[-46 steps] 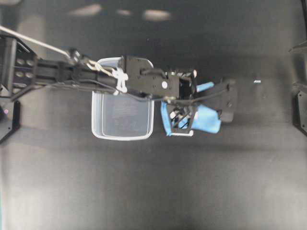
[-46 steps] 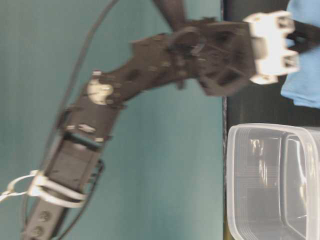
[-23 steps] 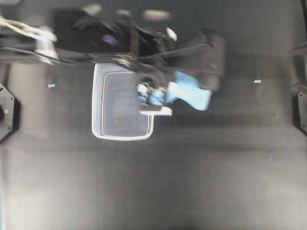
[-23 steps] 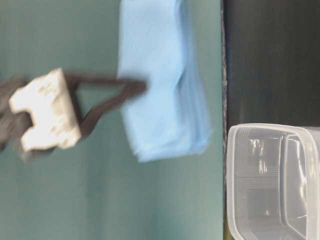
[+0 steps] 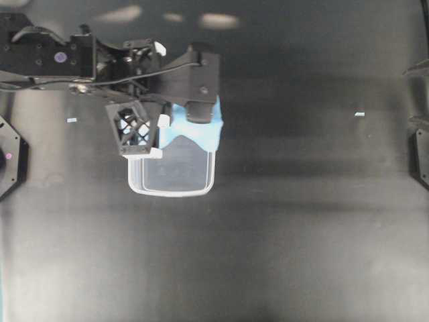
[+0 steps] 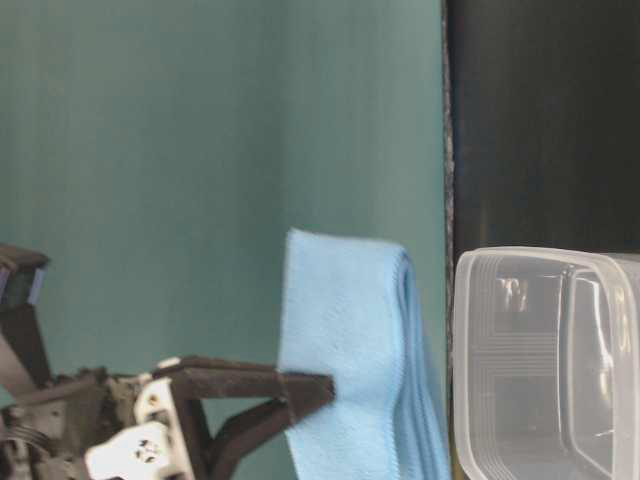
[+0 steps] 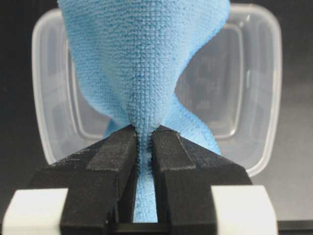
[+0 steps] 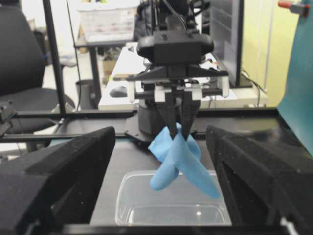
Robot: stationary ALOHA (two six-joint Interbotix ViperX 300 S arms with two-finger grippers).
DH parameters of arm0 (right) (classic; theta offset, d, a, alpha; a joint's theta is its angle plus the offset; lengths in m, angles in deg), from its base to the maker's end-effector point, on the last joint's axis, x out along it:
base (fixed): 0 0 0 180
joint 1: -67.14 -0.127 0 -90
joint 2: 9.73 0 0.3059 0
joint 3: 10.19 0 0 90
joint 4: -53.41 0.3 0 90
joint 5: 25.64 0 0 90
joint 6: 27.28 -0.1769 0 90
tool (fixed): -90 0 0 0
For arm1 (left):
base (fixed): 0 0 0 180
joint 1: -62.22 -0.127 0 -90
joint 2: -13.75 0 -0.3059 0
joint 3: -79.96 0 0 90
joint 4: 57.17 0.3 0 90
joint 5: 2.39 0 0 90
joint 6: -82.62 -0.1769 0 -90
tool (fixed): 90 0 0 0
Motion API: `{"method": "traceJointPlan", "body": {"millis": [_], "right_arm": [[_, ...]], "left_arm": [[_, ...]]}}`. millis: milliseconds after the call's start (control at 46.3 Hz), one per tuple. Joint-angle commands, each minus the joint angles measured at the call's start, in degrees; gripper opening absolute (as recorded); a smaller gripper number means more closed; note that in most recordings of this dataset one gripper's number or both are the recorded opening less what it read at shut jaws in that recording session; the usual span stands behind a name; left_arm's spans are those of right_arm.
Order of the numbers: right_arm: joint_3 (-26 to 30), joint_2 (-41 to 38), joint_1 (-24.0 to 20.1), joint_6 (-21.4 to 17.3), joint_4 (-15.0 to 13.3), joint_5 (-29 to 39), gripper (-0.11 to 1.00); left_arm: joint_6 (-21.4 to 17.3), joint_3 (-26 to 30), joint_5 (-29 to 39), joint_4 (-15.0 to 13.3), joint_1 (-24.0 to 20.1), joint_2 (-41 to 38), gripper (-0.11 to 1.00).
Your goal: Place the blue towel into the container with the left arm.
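Black table (image 5: 301, 235), left gripper (image 7: 144, 142) clamped on blue towel (image 7: 146, 63), carried from beside to above container (image 5: 175, 176), right gripper (image 8: 161, 196) wide apart.

We look past our right gripper (image 8: 161, 188), its two black fingers (image 8: 54, 181) spread wide at 9 and 3 o'clock. At centre the left gripper (image 8: 179, 128) points down, pinching the blue towel (image 8: 180, 161), which hangs in twisted folds above the container (image 8: 128, 201) at 6 o'clock. A black chair (image 8: 22, 58) sits at 10 o'clock.
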Motion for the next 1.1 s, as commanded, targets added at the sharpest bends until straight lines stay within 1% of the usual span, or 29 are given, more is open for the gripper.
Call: {"method": "traceJointPlan", "body": {"millis": [0, 194, 367, 669, 712, 755, 820, 885, 971, 1036, 1079], "right_arm": [[0.62, -0.35, 0.09, -0.09, 0.09, -0.44, 0.74], [0.53, -0.44, 0.09, -0.09, 0.18, -0.44, 0.74], [0.44, -0.44, 0.09, -0.18, 0.09, -0.44, 0.73], [0.44, -0.44, 0.09, -0.18, 0.09, -0.44, 0.74], [0.44, -0.35, 0.09, -0.26, 0.18, -0.35, 0.74], [0.44, -0.44, 0.09, -0.26, 0.09, -0.35, 0.73], [0.44, -0.44, 0.09, -0.26, 0.09, -0.35, 0.74], [0.44, -0.35, 0.09, -0.26, 0.09, -0.35, 0.73], [0.44, -0.35, 0.09, -0.26, 0.09, -0.26, 0.73], [0.44, -0.35, 0.09, -0.26, 0.09, -0.26, 0.74], [0.44, -0.35, 0.09, -0.26, 0.09, -0.26, 0.74]], "left_arm": [[0.00, 0.35, -0.70, 0.18, 0.18, 1.41, 0.06], [-0.35, 0.09, -1.05, 0.18, 0.26, 0.35, 0.06], [-0.44, 0.00, -2.99, 0.18, 0.44, -0.18, 0.06], [-0.35, -2.02, -3.87, 0.18, 0.26, -0.44, 0.06], [-0.26, -2.29, -4.22, 0.18, 0.26, -0.53, 0.08], [-0.18, -2.55, -4.66, 0.18, 0.26, -0.44, 0.16], [-0.35, -2.90, -5.45, 0.18, 0.26, -0.44, 0.35], [0.35, -3.60, -6.68, 0.18, 0.18, -0.44, 0.55], [0.79, -4.31, -8.17, 0.18, 0.09, -0.18, 0.78], [1.05, -4.57, -8.53, 0.18, 0.09, 0.26, 0.88], [1.49, -4.57, -8.61, 0.18, 0.00, 1.14, 0.90]]}}
